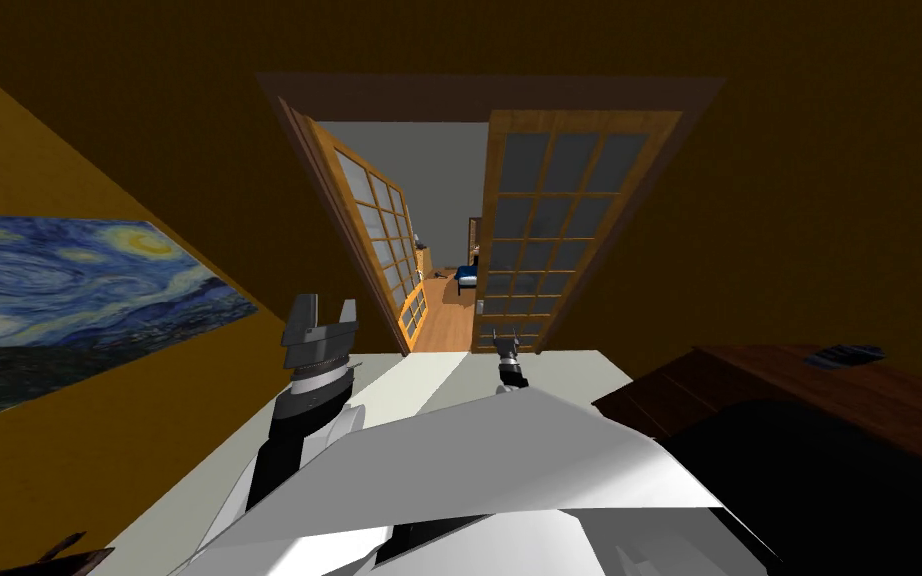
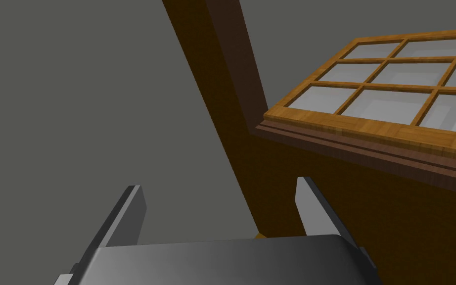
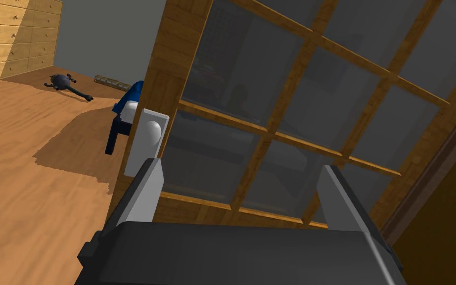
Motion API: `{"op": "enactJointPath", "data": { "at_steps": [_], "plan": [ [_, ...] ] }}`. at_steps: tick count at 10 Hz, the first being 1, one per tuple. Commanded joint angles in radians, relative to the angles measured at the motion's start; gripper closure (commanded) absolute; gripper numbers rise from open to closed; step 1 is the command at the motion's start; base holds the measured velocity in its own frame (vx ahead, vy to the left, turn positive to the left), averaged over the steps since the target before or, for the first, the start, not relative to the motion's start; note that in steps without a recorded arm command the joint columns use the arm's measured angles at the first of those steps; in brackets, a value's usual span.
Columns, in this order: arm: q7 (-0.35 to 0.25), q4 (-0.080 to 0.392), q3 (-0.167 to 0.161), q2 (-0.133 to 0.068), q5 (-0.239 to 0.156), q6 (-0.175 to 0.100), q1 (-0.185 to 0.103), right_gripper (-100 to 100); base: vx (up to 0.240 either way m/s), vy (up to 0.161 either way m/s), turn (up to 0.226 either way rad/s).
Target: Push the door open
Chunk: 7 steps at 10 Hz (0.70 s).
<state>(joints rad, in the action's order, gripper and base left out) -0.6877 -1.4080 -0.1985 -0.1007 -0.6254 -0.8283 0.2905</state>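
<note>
A double door with wooden frames and glass panes stands ahead. Its left leaf [image 1: 379,240] is swung away into the far room, and its right leaf [image 1: 549,220] stands about in line with the doorway. My right gripper [image 1: 505,340] is low at the right leaf [image 3: 291,114], open, with nothing between its fingers [image 3: 242,167]. One fingertip is just below the white knob plate [image 3: 148,136] on the leaf's free edge. My left gripper [image 1: 321,312] is raised by the left side of the doorway, open and empty [image 2: 218,187], near the dark frame [image 2: 227,74] and a paned leaf [image 2: 395,94].
A swirling blue painting [image 1: 59,290] hangs on the orange wall to my left. A dark wooden desk [image 1: 829,390] is close on my right. Through the gap are a wood floor, a bed with a blue cover [image 3: 128,106], a dresser [image 3: 19,34] and a small dark object [image 3: 64,81].
</note>
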Motion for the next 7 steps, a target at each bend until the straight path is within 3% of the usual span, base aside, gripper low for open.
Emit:
{"op": "enactJointPath", "data": {
  "at_steps": [1, 7],
  "plan": [
    [-0.024, 0.035, -0.009, 0.003, -0.021, -0.014, -0.01, -100, 0.076, -0.065, 0.175],
    [-0.108, 0.156, -0.036, 0.008, -0.097, -0.058, -0.043, -100, 0.084, -0.049, 0.141]
  ]
}}
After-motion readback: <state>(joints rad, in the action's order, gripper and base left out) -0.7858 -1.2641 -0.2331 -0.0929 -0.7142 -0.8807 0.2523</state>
